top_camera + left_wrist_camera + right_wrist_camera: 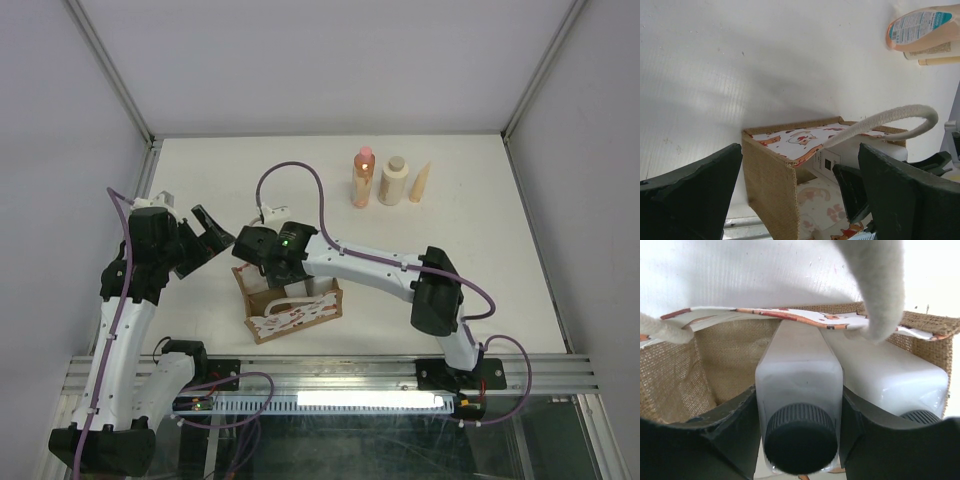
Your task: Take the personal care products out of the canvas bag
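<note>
White tabletop (530, 250), right hand (800, 410) clasping white bottle (800, 360), inside bag (675, 380)

Bag (300, 322) mouth is filled by the right gripper (799, 392). Its fingers (735, 415) are set tight on both sides of the white bottle (799, 365); no gap is seen there. The right side is blocked by a second white bottle (890, 380), touching the first. A rope handle (880, 285) is draped over the far rim, across the way out. An open pocket is left between the first bottle and the left burlap wall (675, 375). The left gripper (208, 238), jaws wide, is held just beside the bag. Bare table (220, 170) is seen behind the bag. The back right is taken by an orange bottle (364, 177), a beige bottle (394, 181) and a cone (418, 183).
</note>
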Robot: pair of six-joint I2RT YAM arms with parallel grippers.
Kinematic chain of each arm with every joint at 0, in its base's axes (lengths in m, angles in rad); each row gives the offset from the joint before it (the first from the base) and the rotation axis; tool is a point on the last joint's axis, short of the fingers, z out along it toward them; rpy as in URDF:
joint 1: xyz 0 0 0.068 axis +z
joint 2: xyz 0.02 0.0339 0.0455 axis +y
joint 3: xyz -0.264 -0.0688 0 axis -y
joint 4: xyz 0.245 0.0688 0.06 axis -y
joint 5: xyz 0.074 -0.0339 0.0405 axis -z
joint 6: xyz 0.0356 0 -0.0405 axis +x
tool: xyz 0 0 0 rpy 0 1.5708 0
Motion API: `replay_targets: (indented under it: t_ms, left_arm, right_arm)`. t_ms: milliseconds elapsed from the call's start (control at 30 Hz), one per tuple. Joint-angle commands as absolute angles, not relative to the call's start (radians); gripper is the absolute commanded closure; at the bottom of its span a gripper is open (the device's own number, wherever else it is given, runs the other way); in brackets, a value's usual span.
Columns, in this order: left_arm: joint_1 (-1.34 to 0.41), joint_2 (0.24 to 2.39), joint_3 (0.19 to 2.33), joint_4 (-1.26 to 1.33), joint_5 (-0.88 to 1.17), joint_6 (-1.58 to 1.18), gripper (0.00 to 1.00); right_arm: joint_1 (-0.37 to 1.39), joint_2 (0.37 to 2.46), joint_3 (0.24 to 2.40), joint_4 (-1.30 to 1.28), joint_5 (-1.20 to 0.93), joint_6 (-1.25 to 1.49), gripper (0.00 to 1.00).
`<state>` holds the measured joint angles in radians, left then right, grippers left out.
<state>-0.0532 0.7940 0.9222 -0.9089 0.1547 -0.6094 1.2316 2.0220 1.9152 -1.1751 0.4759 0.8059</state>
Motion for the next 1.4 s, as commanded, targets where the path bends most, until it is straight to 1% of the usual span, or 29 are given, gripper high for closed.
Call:
replay_targets:
  t_ms: [0, 167, 233, 267, 300, 333, 400, 467, 700, 867, 1100, 1200, 1267, 1367]
  left_arm:
    - [-0.060, 0.790, 0.972, -0.893, 0.137, -0.587, 0.01]
    - [-0.061, 0.792, 0.971, -0.894, 0.137, -0.586, 0.01]
    - [-0.060, 0.793, 0.970, -0.895, 0.137, -0.586, 0.01]
    - [-0.060, 0.793, 0.970, -0.894, 0.137, -0.586, 0.01]
    - [-0.061, 0.794, 0.971, -0.895, 0.137, -0.587, 0.01]
    - [-0.061, 0.796, 0.972, -0.894, 0.137, -0.587, 0.01]
    - [-0.061, 0.797, 0.973, -0.894, 0.135, -0.588, 0.01]
    - [-0.060, 0.799, 0.972, -0.892, 0.135, -0.590, 0.01]
    - [-0.060, 0.811, 0.973, -0.881, 0.135, -0.593, 0.01]
    - [-0.059, 0.833, 0.976, -0.865, 0.139, -0.590, 0.01]
    - [-0.061, 0.860, 0.985, -0.846, 0.138, -0.588, 0.01]
    - [-0.060, 0.864, 0.979, -0.843, 0.138, -0.589, 0.01]
    - [-0.060, 0.865, 0.976, -0.840, 0.140, -0.591, 0.01]
    - [-0.060, 0.865, 0.973, -0.838, 0.140, -0.593, 0.01]
  right_arm:
    - [1.222, 2.040, 1.956, -1.167, 0.503, 0.813, 0.45]
    - [1.217, 2.051, 1.957, -1.163, 0.506, 0.805, 0.47]
    - [1.216, 2.050, 1.960, -1.162, 0.502, 0.794, 0.53]
    - [1.216, 2.047, 1.970, -1.163, 0.500, 0.786, 0.59]
    - [1.216, 2.042, 1.974, -1.162, 0.495, 0.773, 0.68]
    - [1.216, 2.034, 1.979, -1.158, 0.490, 0.755, 0.73]
    - [1.217, 2.008, 1.987, -1.147, 0.475, 0.714, 0.90]
    - [1.218, 1.966, 1.971, -1.124, 0.478, 0.696, 1.00]
    - [1.216, 1.729, 1.854, -0.942, 0.437, 0.580, 1.00]
    - [1.167, 1.538, 1.726, -0.723, 0.256, 0.548, 1.00]
    - [0.953, 1.365, 1.625, -0.582, -0.136, 0.653, 1.00]
    - [0.800, 1.281, 1.518, -0.462, -0.337, 0.741, 1.00]
    - [0.716, 1.238, 1.483, -0.428, -0.409, 0.779, 1.00]
    - [0.616, 1.211, 1.482, -0.438, -0.461, 0.772, 1.00]
